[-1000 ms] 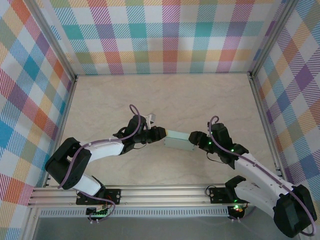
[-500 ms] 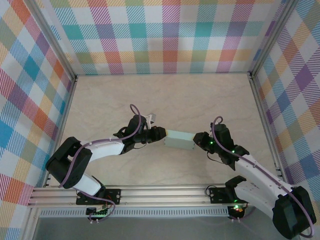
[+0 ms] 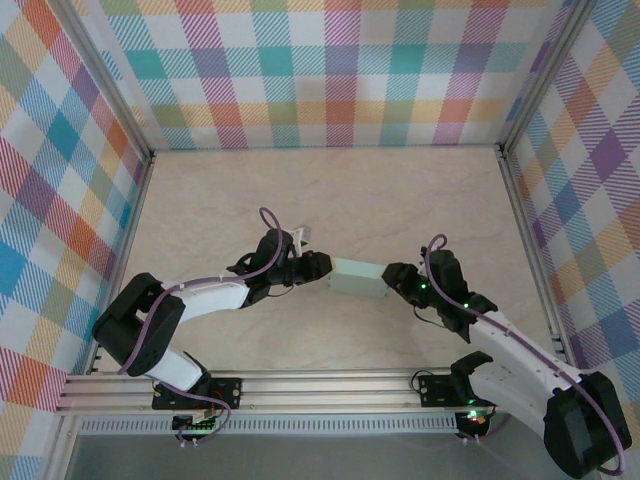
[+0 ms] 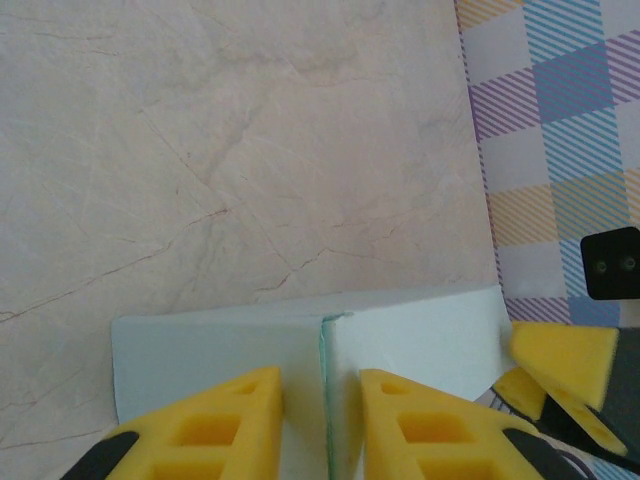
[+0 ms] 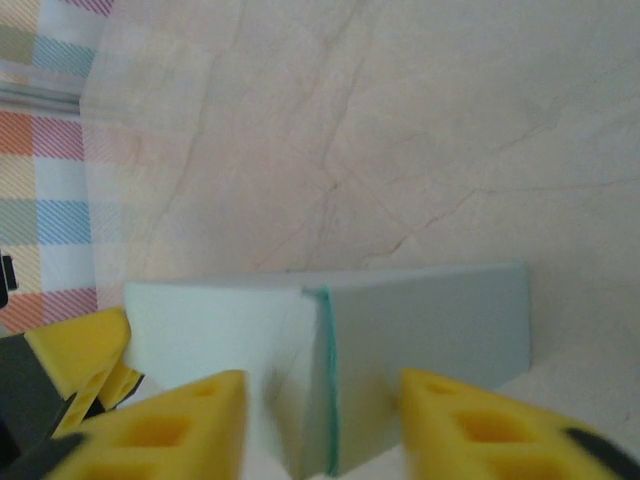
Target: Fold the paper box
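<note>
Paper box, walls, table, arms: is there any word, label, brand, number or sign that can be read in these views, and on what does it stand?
None can be read.
The paper box is plain pale green on every face that shows.
The walls carry only a coloured check pattern, and the table only marbling.
The small board below the left arm's base is too small to read.

The paper box (image 3: 358, 279) is thin matt mint card, smooth; the table (image 3: 300, 200) a matt marble-look sheet (faintly veined); finger pads (image 4: 255, 385) yellow moulded plastic
</note>
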